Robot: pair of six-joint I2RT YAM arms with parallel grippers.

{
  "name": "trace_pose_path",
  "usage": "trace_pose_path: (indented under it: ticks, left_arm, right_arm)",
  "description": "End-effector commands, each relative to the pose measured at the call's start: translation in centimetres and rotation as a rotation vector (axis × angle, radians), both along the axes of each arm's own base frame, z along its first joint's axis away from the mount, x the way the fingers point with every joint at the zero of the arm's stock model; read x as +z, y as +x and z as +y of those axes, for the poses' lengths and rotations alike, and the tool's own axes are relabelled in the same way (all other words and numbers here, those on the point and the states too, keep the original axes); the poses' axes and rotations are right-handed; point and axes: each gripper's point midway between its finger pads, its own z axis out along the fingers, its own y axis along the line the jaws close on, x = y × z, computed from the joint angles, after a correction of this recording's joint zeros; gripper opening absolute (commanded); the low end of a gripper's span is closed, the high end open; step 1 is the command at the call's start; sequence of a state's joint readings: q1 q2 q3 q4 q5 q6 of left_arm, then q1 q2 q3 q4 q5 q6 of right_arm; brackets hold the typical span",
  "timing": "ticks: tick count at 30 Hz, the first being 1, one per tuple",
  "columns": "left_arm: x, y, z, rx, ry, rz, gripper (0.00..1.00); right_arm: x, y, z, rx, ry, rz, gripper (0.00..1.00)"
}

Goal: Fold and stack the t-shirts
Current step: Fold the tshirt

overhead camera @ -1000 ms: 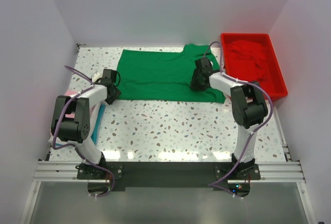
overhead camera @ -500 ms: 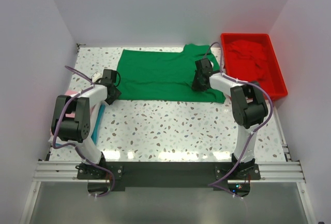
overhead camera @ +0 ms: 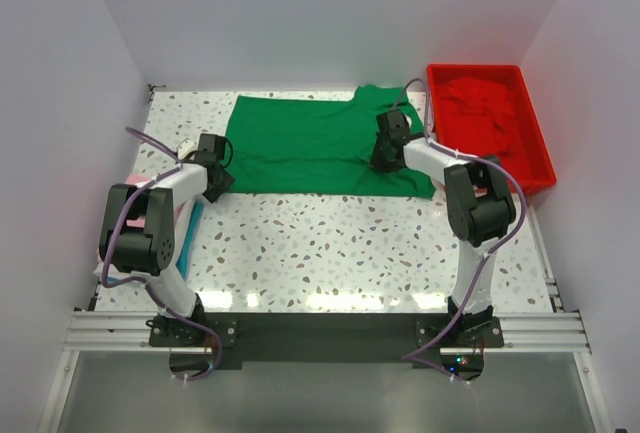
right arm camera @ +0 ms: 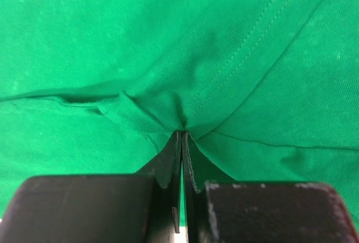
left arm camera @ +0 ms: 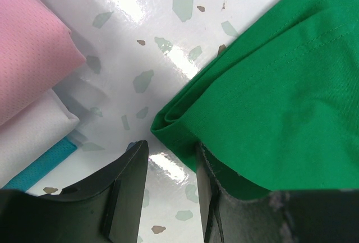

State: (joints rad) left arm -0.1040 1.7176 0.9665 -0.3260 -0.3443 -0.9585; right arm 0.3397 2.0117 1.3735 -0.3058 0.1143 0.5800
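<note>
The bright green t-shirt (overhead camera: 300, 143) lies spread flat at the back middle of the table. My right gripper (overhead camera: 386, 149) is on its right part, near the sleeve. In the right wrist view it (right arm camera: 182, 132) is shut on a small pinched fold of the green cloth (right arm camera: 168, 41). My left gripper (overhead camera: 214, 179) is at the shirt's near left corner. In the left wrist view it (left arm camera: 171, 159) is open, with the folded green corner (left arm camera: 252, 102) just ahead of the gap and lying against the right finger (left arm camera: 208, 198). A folded pink shirt (left arm camera: 28, 46) lies to the left. A red shirt (overhead camera: 482, 103) lies in the tray.
The rigid red tray (overhead camera: 541, 168) stands at the back right, close to my right arm. White cloth (left arm camera: 33, 136) and teal cloth (left arm camera: 39, 167) lie under the pink shirt at the table's left edge; the teal also shows in the top view (overhead camera: 190, 233). White walls enclose the table.
My right gripper has just shut on the green cloth. The left arm has not visibly moved.
</note>
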Motion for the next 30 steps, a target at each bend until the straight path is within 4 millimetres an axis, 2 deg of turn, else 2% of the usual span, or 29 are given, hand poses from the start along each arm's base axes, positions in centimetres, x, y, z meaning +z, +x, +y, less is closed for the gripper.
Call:
trace_pose_path:
  ticks: [1, 10, 15, 16, 18, 19, 20, 22, 25, 30]
  left_arm:
    - [-0.3, 0.0, 0.5, 0.013, 0.009, -0.002, 0.44]
    - [-0.6, -0.3, 0.6, 0.013, 0.011, 0.005, 0.44]
    - [-0.6, -0.1, 0.5, 0.012, 0.008, 0.002, 0.43]
    - [-0.6, -0.2, 0.5, 0.011, 0.011, 0.004, 0.43]
    - [-0.6, -0.1, 0.5, 0.012, 0.008, 0.002, 0.43]
    - [-0.7, -0.1, 0.4, 0.01, 0.006, 0.007, 0.43]
    - [-0.7, -0.1, 0.4, 0.01, 0.005, 0.007, 0.43]
    - [-0.9, -0.1, 0.4, 0.008, 0.002, 0.011, 0.43]
    - [-0.9, -0.1, 0.3, 0.009, 0.0, 0.01, 0.43]
    - [-0.9, -0.1, 0.4, 0.01, 0.003, 0.013, 0.43]
  right_arm:
    - [1.8, 2.2, 0.2, -0.01, -0.007, -0.07, 0.0]
    - [3.2, 3.7, 0.1, 0.001, -0.048, -0.093, 0.0]
    - [3.5, 5.3, 0.4, 0.032, -0.078, -0.096, 0.0]
    - [4.1, 5.9, 0.6, 0.036, -0.079, -0.103, 0.0]
    - [3.3, 6.3, 0.6, 0.056, -0.101, -0.086, 0.0]
    - [3.9, 6.9, 0.7, 0.061, -0.104, -0.097, 0.0]
    - [3.2, 7.1, 0.8, 0.078, -0.119, -0.084, 0.0]
    - [3.7, 7.9, 1.1, 0.093, -0.124, -0.097, 0.0]
    - [3.4, 8.7, 1.2, 0.121, -0.145, -0.102, 0.0]
    - [2.8, 9.3, 1.8, 0.18, -0.18, -0.113, 0.0]
